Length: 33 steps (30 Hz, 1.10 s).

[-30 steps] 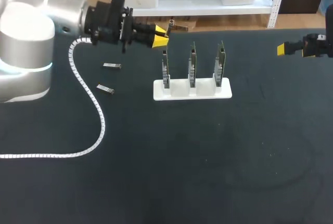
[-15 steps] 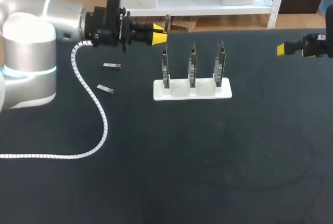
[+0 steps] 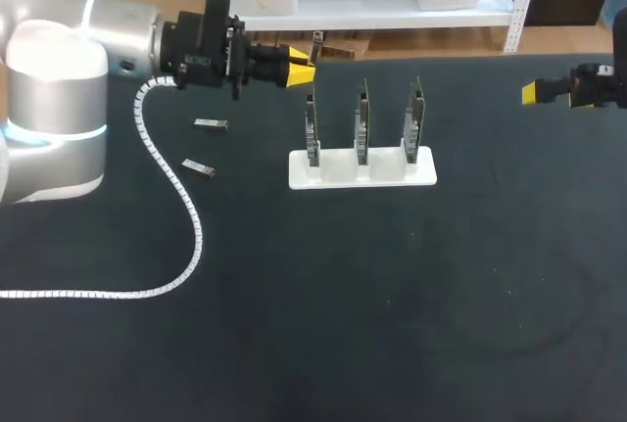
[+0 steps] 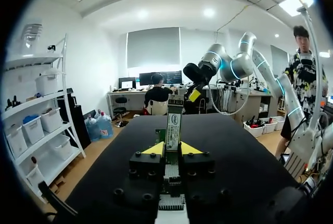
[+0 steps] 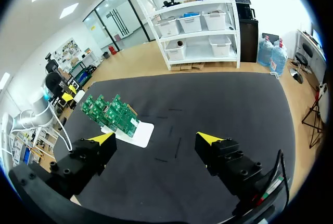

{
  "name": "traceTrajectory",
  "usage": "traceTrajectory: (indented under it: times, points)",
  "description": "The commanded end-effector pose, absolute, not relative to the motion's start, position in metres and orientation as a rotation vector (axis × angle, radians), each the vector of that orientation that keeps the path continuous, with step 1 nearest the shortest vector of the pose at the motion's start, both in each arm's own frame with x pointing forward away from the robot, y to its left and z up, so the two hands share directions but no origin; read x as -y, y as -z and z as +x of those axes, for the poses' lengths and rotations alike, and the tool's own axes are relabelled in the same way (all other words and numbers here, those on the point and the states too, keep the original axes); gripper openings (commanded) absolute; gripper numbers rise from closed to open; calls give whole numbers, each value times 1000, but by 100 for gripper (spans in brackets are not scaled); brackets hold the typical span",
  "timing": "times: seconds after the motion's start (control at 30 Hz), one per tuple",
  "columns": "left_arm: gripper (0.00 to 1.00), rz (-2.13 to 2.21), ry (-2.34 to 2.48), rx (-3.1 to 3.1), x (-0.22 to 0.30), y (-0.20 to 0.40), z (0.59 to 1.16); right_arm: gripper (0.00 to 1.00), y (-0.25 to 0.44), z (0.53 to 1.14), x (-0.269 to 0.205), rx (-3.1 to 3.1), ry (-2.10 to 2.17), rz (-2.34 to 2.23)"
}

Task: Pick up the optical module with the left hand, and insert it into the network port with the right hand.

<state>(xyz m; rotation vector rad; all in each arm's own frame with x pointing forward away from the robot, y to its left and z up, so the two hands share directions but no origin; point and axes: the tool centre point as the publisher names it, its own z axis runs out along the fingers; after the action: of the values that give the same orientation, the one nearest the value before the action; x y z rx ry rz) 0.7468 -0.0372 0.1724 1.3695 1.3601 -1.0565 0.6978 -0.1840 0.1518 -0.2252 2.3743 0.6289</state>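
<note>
While the left claw [image 3: 299, 68] clamped the optical module [image 4: 173, 125] lengthwise, its free end pointing up, it and the right claw [image 3: 534, 92] (fingers apart, empty) stood well apart across the tabletop [image 3: 392, 295].

Left gripper [image 3: 301, 66] shifted slightly toward the frame's upper left; its clamped optical module [image 3: 317, 46] swung from tilted to near upright.

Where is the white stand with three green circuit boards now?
Head view: the white stand sits mid-table toward the far edge, right of two small silver modules and the left gripper.
</note>
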Motion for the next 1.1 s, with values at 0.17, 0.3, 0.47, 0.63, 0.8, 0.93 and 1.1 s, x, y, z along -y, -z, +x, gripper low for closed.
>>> traceTrajectory:
  times: [0.17, 0.3, 0.47, 0.63, 0.8, 0.93, 1.1]
  points:
    - [0, 1368, 1054, -1360, 37, -172, 746, 100, -151, 698, 185, -2374, -630, -228]
    - [0, 1368, 1054, -1360, 37, -172, 746, 100, -151, 698, 185, -2374, -630, -228]
    - [0, 1368, 1054, -1360, 37, -172, 746, 100, -163, 709, 165, -2308, -664, -452]
    - [0, 1368, 1054, -1360, 37, -172, 746, 100, -185, 723, 135, -2283, -641, -772]
    - [0, 1368, 1054, -1360, 37, -172, 746, 100, -201, 736, 105, -2236, -634, -1075]
    - [0, 1368, 1054, -1360, 37, -172, 746, 100, -207, 746, 84, -2196, -651, -1244]
    - [0, 1368, 1054, -1360, 37, -172, 746, 100, -206, 759, 63, -2140, -678, -1401]
